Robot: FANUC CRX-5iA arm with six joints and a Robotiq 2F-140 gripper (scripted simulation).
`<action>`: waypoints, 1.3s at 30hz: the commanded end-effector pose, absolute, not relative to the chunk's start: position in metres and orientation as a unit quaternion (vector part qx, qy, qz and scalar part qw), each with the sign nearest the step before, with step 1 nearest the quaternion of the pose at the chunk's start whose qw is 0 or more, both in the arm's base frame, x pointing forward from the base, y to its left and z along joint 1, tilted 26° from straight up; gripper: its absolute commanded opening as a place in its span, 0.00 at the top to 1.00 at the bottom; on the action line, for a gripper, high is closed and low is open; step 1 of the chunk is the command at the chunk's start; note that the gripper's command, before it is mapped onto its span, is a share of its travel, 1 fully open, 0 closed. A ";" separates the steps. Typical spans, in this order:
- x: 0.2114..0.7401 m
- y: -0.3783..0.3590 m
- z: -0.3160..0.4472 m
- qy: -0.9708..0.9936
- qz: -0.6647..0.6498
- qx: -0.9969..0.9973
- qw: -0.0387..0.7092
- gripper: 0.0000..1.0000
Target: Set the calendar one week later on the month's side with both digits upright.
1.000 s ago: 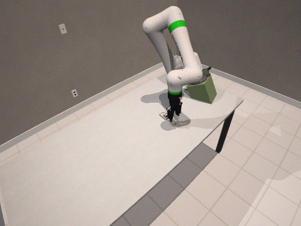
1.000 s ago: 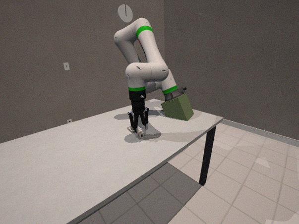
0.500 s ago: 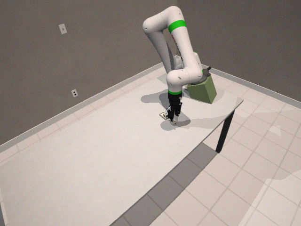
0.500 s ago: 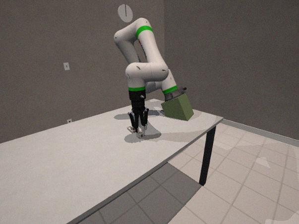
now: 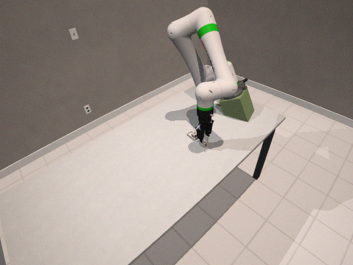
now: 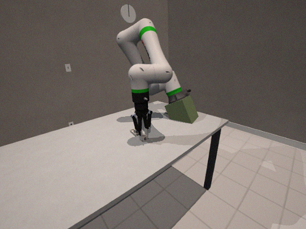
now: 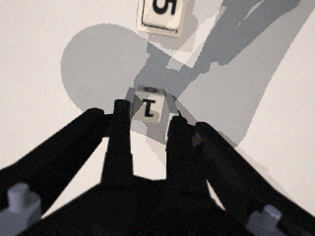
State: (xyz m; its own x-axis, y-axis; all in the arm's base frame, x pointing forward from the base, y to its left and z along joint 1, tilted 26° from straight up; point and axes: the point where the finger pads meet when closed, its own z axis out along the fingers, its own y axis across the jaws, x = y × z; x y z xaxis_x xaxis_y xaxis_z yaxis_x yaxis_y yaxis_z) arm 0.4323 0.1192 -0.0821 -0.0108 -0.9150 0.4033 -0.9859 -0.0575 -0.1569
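A pale cube [image 5: 204, 143] [image 6: 144, 138] [image 7: 149, 112] stands outside the tray. In the wrist view its top shows a 1, upside down there, and its far side a round digit, maybe 0. My gripper [image 5: 204, 141] [image 6: 144, 135] [image 7: 148, 101] points straight down and is shut on this cube, a finger at each side; the cube is at or very near the table. The tray [image 5: 188, 134] [image 6: 132, 132] [image 7: 158, 33] lies just beyond. The other cube [image 5: 194, 135] [image 7: 158, 15] is in it, with a 5 on top, upright in the wrist view. The month's name is not visible.
The table [image 5: 113, 176] [image 6: 72, 174] bears the tray and cubes. The arm's green pedestal [image 5: 236, 108] [image 6: 182, 110] stands behind and right of the gripper. The table's near edge runs diagonally at the right. The tray is very close to the gripper's fingers.
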 end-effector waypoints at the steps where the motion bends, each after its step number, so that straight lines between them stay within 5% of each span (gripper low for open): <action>1: 0.432 0.119 -0.082 -0.681 0.204 0.698 0.087 0.83; 39: 0.416 0.159 0.008 -0.681 0.204 0.698 0.087 0.83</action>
State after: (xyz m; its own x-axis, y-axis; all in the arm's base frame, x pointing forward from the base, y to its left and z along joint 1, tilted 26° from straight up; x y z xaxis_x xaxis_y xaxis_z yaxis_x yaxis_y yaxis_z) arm 0.4157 0.1587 0.0071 -0.0108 -0.9151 0.4032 -0.9860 -0.0575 -0.1567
